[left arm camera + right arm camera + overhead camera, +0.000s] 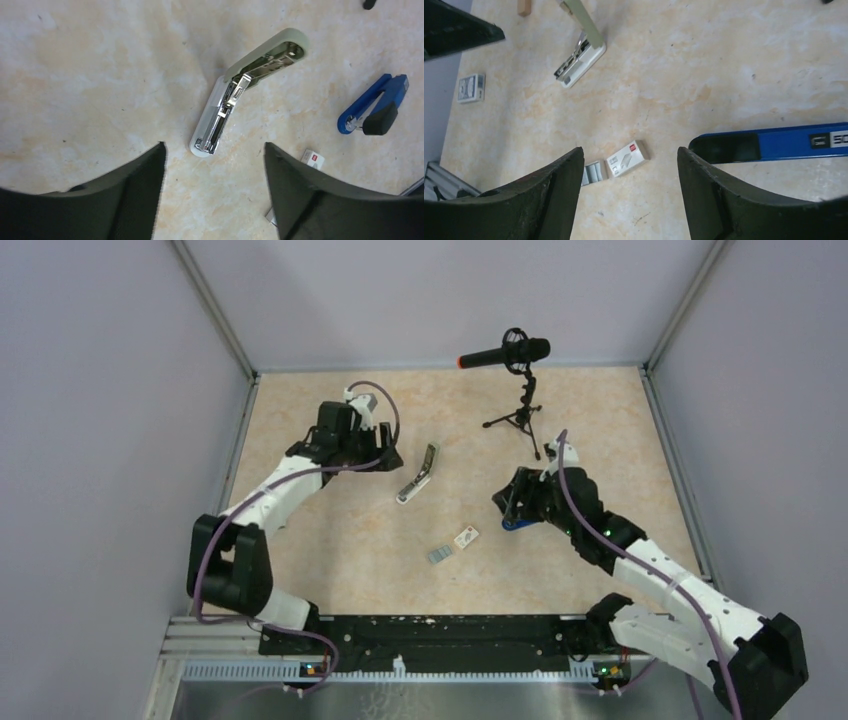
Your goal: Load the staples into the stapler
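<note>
The pale grey-green stapler (418, 476) lies hinged open mid-table, its silvery rail showing in the left wrist view (235, 97) and in the right wrist view (580, 54). The staples are a small white box with a red mark (466, 536) and a grey metallic block (440, 555) beside it, nearer the front. They also show in the right wrist view, the box (626, 158) and the block (594, 172). My left gripper (214, 147) is open and empty, above the table just left of the stapler (388, 457). My right gripper (629, 149) is open and empty, right of the staples (506, 503).
A bright blue stapler with a black end (784, 142) lies by my right gripper (515, 523). A microphone on a tripod (520, 418) stands at the back. A wooden block (524, 7) and a patterned card pack (471, 88) lie left of the grey-green stapler.
</note>
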